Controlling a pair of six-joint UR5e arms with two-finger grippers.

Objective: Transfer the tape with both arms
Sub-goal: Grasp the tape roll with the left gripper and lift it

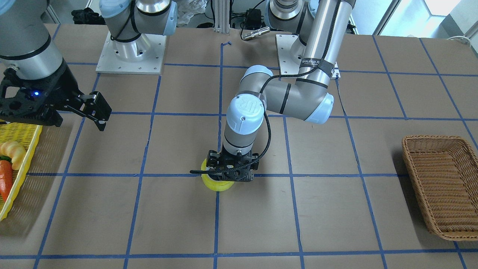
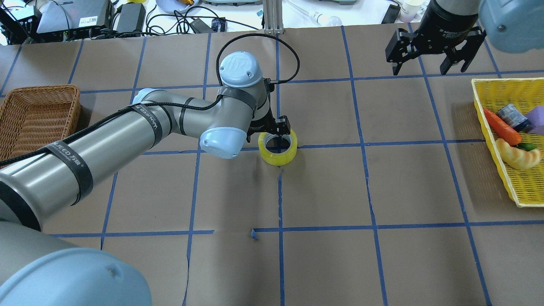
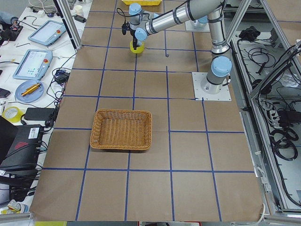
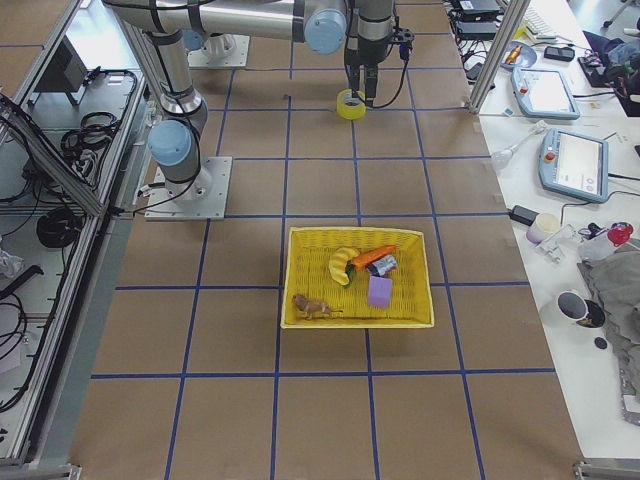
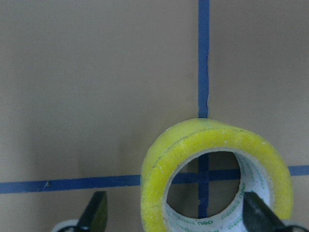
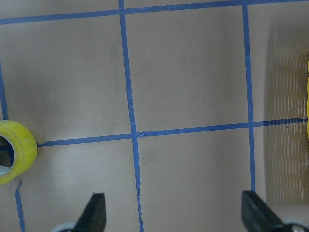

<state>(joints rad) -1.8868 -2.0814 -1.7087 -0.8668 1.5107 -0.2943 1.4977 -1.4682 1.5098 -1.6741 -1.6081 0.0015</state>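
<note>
The yellow tape roll (image 2: 278, 155) lies flat on the brown table at a crossing of blue grid lines, near the table's middle; it also shows in the front view (image 1: 216, 186). My left gripper (image 2: 276, 132) points straight down onto it and is open. In the left wrist view one fingertip (image 5: 96, 212) is outside the roll (image 5: 159, 193) and the other (image 5: 258, 215) is over its hole and far wall. My right gripper (image 2: 429, 63) is open and empty, well above the table near the yellow basket. Its wrist view shows the roll (image 6: 21, 145) at the left edge.
A yellow mesh basket (image 2: 512, 178) with a carrot, a banana-like toy and other items stands on my right. A brown wicker basket (image 2: 38, 114) stands on my left. Cables and devices lie beyond the far table edge.
</note>
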